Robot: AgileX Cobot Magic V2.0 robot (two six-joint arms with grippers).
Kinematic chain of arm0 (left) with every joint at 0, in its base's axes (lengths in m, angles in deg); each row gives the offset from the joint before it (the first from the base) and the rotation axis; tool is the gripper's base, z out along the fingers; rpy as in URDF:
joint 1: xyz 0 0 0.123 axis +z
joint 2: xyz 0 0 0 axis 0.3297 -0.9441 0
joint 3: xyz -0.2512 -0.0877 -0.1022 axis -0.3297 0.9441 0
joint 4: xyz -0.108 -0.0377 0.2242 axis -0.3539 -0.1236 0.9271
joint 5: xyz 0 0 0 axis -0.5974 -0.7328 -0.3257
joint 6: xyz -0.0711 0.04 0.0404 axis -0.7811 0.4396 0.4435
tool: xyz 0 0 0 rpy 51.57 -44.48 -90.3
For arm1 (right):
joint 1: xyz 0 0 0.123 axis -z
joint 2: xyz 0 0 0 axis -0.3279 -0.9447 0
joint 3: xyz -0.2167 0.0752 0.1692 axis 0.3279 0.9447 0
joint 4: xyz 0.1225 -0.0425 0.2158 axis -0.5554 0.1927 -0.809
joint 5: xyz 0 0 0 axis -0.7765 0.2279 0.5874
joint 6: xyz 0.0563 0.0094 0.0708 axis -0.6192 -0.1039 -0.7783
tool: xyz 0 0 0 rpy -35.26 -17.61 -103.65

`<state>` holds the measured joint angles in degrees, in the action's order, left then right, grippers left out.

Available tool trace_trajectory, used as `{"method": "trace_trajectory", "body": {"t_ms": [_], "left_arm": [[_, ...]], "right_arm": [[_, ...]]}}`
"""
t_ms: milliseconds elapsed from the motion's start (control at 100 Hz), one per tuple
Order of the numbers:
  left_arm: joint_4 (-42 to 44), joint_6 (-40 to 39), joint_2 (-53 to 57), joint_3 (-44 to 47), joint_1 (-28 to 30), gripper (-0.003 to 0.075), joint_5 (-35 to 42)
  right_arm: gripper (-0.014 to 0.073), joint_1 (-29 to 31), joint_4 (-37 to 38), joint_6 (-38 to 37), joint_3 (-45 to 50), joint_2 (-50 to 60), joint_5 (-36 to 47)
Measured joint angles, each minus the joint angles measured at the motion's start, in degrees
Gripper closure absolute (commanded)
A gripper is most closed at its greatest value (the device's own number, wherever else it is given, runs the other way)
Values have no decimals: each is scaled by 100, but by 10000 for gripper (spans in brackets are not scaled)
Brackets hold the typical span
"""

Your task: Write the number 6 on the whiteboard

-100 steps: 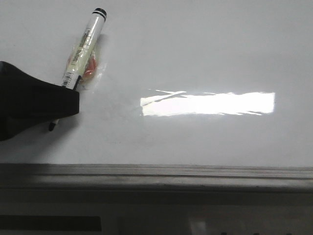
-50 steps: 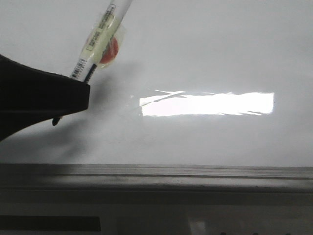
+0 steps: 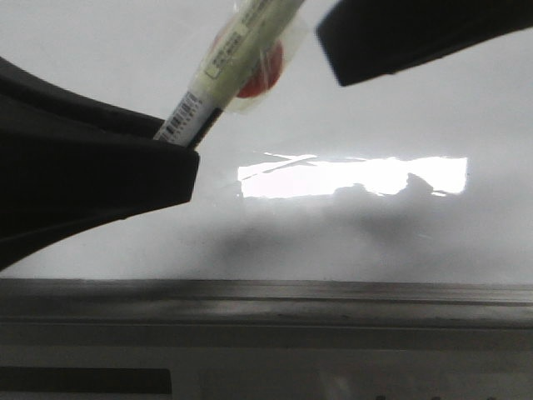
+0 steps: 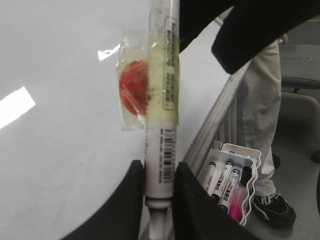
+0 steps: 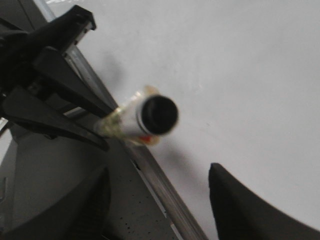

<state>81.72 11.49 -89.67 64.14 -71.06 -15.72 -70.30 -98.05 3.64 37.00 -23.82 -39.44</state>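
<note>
whiteboard (image 3: 391,92): 1 | held marker (image 4: 162,125): 1 | tray (image 4: 252,172): 1 | tray markers (image 4: 225,181): 3 | pincers: 2

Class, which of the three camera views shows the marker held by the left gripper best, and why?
The left wrist view: the marker runs its whole length, with barcode, label and taped red disc, clamped in the left gripper. The front view shows only its barcoded middle section. The right wrist view shows its black cap end-on, blurred.

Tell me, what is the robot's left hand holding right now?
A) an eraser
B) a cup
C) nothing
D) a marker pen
D: in the left wrist view the left hand is closed on the barrel of a marker with a barcode label, held over the whiteboard.
</note>
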Motion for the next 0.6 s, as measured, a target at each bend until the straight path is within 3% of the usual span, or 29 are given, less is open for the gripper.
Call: {"method": "trace_trajectory", "body": {"t_ms": [200,290,510,600], "left_arm": [[600,0,0,0,0,741,165],[637,0,0,0,0,741,175],[614,0,0,0,0,741,140],[614,0,0,0,0,740,131]], "right_arm": [[204,-225,-145,0,-261,-328,158],[309,-237,-177,0,-273,-392,200],[663,-272,-388,0,-302,-427,200],[662,-282,-399,0,-304,-427,200]]}}
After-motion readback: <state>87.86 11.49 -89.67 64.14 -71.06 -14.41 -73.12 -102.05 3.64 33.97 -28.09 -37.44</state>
